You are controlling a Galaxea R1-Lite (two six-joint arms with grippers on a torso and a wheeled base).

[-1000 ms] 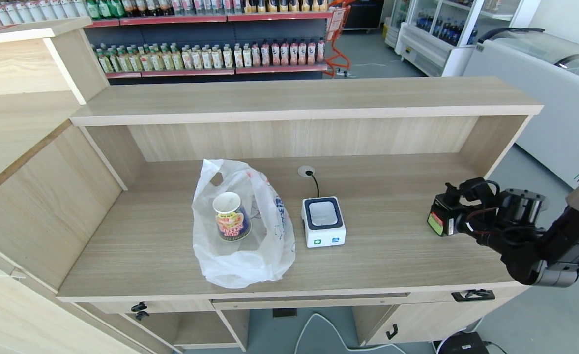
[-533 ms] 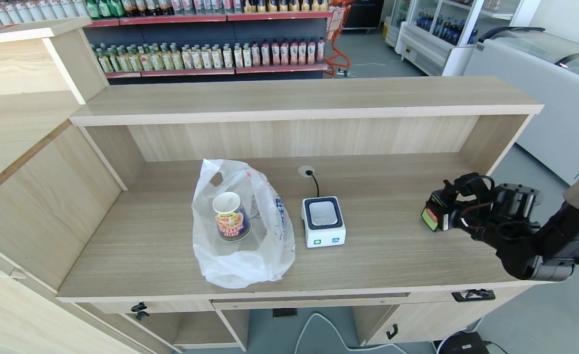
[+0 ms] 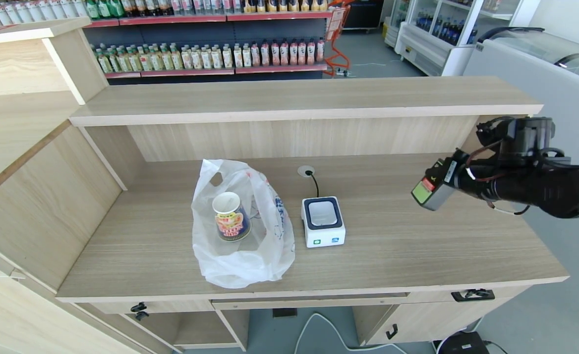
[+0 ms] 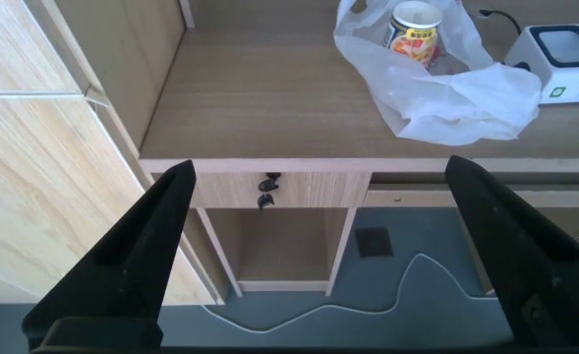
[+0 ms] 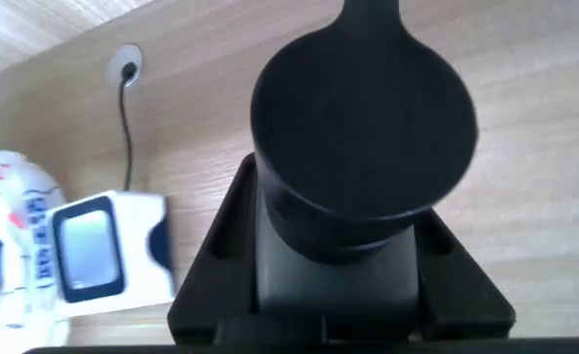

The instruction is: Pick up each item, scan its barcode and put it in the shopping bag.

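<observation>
At frame's right, pinched in right jaws: small stiff box (image 3: 429, 190), likely light, best gripped across flat sides. Left jaws spread wide.

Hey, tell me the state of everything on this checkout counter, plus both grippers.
Bag: open, on the counter, cup inside.
Cup: upright in the bag.
Scanner: window up, front lights lit, cable attached.
Item: held tilted above the counter.
Right gripper: shut on the item.
Left gripper: open, empty, out in front of the counter.
</observation>
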